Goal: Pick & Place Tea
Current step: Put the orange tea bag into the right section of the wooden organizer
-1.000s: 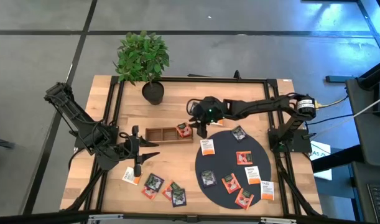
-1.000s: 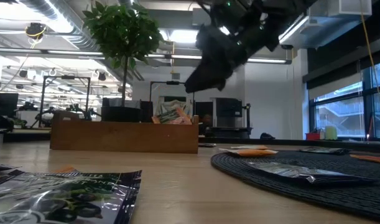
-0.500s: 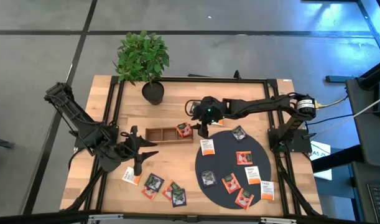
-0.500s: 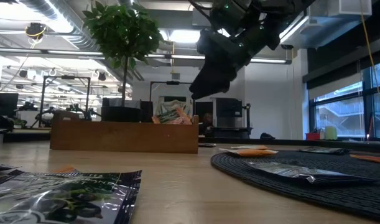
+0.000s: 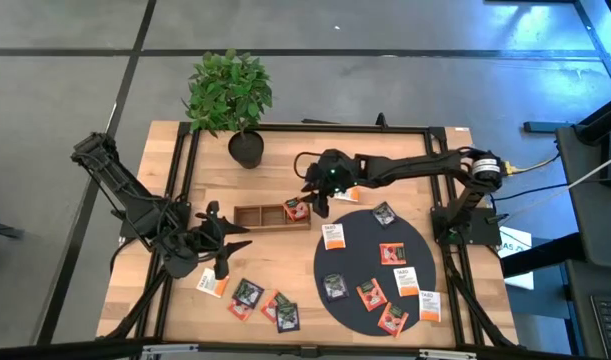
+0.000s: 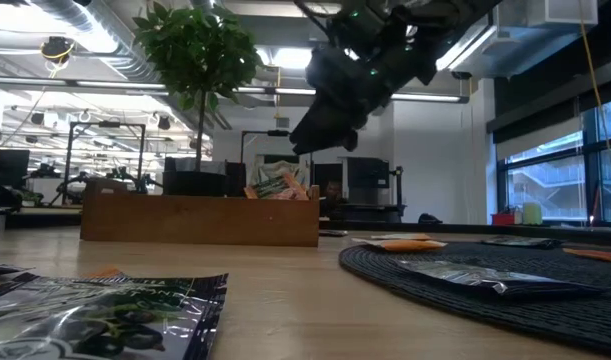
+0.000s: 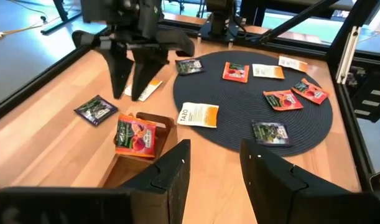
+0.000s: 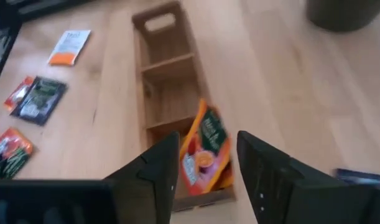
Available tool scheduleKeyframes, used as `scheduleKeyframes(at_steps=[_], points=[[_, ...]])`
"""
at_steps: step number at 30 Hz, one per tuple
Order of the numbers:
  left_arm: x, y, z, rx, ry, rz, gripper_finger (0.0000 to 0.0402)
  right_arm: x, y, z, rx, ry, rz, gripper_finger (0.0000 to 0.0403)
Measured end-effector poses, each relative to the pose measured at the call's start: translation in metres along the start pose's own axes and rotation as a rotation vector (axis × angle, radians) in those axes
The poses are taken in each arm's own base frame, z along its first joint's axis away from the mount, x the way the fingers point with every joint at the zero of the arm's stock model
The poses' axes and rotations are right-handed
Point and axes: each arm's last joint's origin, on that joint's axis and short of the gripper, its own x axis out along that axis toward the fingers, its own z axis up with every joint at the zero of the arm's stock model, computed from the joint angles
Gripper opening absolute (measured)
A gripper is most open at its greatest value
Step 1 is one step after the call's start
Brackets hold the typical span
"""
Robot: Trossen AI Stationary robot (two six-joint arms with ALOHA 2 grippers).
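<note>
High view: one red-orange tea sachet [image 5: 296, 209] leans in the wooden tray [image 5: 253, 216]; many lie on mat [image 5: 360, 262] and tabletop [image 5: 175, 310]. Right tool [image 5: 315, 202] hovers above, open, empty; left tool [image 5: 222, 244] waits open.

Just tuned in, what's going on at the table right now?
The robot is sorting tea sachets into the wooden tray. The right pincer hangs open and empty over the tray's end compartment, where a red-orange sachet stands tilted. The left pincer waits open over bare wood near the tray's other end. More sachets lie on the black round mat, and a few on the table's front edge.
</note>
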Motion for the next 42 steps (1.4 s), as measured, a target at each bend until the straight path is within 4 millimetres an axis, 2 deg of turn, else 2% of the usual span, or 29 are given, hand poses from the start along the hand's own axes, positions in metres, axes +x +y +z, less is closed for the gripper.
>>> scheduleKeyframes(at_steps=[10,18,33,37,42], points=[[0.000,0.000,-0.002,0.016,0.032,-0.017,0.0132,0.032,-0.009,0.019,-0.050,0.163,-0.016,0.0160],[0.000,0.000,-0.003,0.018,0.046,-0.034,0.0134,0.033,-0.018,0.024,-0.025,0.235,-0.016,0.0148],[0.000,0.000,-0.004,0.037,0.062,-0.040,0.0136,0.034,-0.016,0.023,-0.053,0.245,0.016,0.0033],[0.000,0.001,-0.005,0.047,0.069,-0.034,0.0134,0.034,-0.016,0.025,-0.066,0.222,0.016,0.0026],[0.000,0.001,-0.005,0.049,0.070,-0.033,0.0132,0.035,-0.016,0.027,-0.090,0.200,0.019,0.0039]])
